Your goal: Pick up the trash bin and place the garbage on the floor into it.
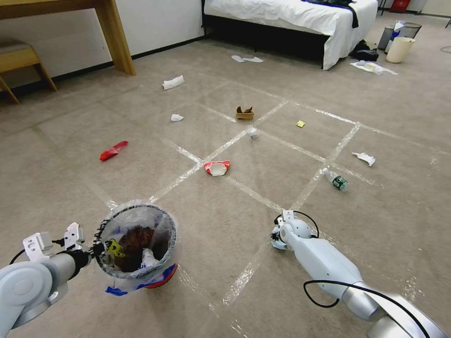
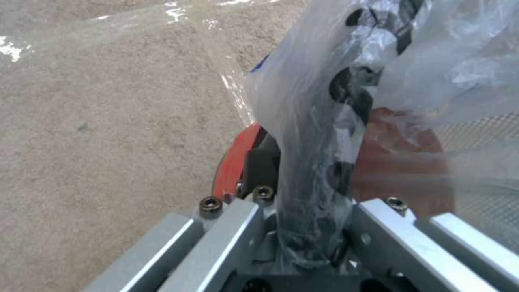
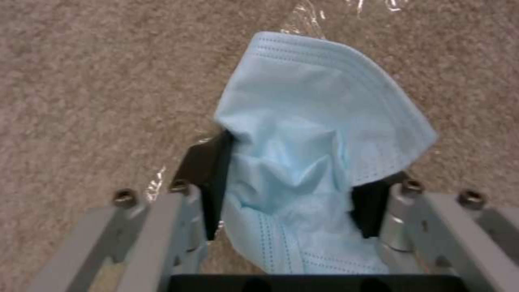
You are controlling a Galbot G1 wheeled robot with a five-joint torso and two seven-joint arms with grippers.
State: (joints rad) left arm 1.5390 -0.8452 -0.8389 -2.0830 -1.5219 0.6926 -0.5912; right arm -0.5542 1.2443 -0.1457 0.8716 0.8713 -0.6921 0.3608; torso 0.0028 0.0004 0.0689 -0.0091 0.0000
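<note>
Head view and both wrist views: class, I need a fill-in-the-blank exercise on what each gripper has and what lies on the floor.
1. The left gripper is shut on the rim of the ____.
2. The right gripper has a pale blue ____ between its fingers.
3. The bottle lies on the ____.
4. The wrapper is ____ in colour.

Missing words: bin; mask; floor; red

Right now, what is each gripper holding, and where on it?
Left gripper clamps the rim of the black wire-mesh trash bin, over its clear bag. Right gripper pinches the pale blue face mask at its crumpled middle.
</note>
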